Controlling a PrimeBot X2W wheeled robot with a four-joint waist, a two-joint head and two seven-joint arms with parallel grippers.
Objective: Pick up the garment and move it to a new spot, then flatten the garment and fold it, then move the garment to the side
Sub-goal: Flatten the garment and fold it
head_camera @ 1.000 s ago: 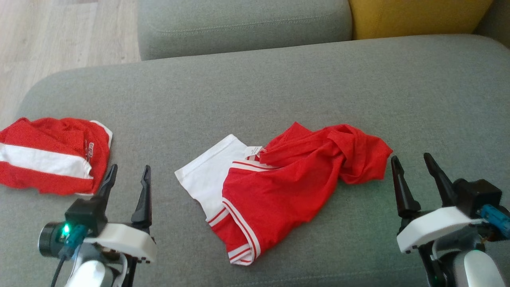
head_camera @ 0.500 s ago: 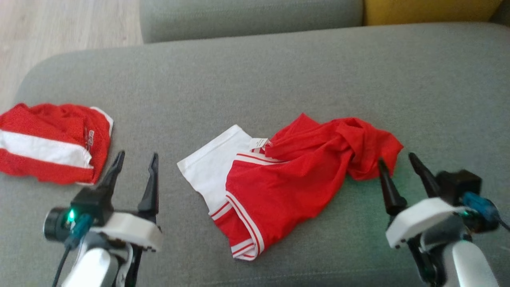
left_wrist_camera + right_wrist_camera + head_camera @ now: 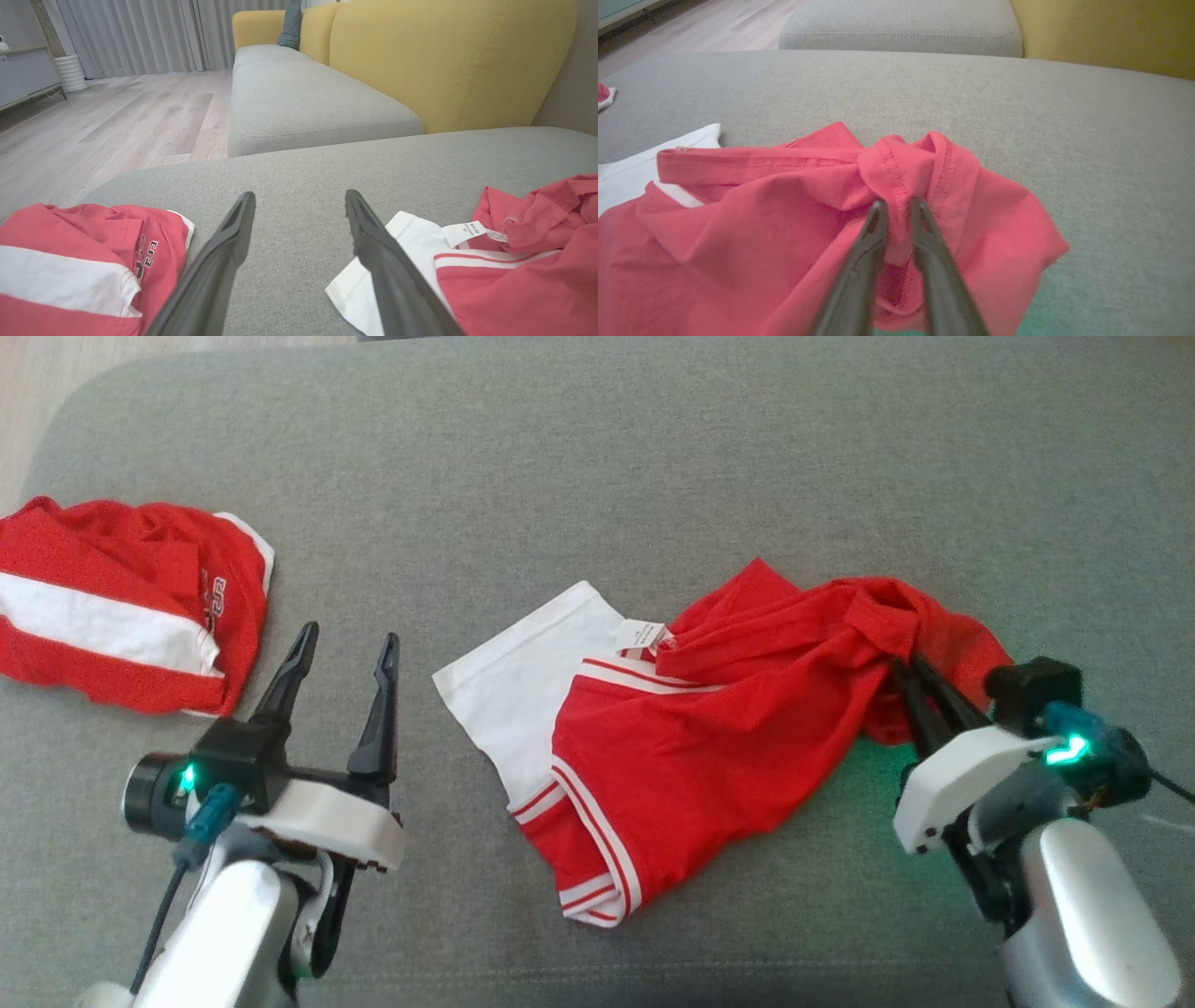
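Observation:
A crumpled red garment [image 3: 709,747] with a white sleeve and white stripes lies in the middle of the grey sofa seat [image 3: 597,476]. My right gripper [image 3: 907,667] is shut on the bunched fabric at its right end; in the right wrist view the two fingers pinch a hemmed red fold [image 3: 901,186]. My left gripper [image 3: 347,649] stands open over bare cushion to the left of the white sleeve [image 3: 402,238], touching nothing.
A second red garment with a white band [image 3: 121,607] lies folded at the seat's left edge. Beyond it are wooden floor [image 3: 117,121], another grey seat section [image 3: 308,102] and a yellow backrest [image 3: 444,60].
The right gripper has moved forward onto the garment's right end and gone from open to shut on the fabric. The head camera has tilted down, shifting the whole picture.

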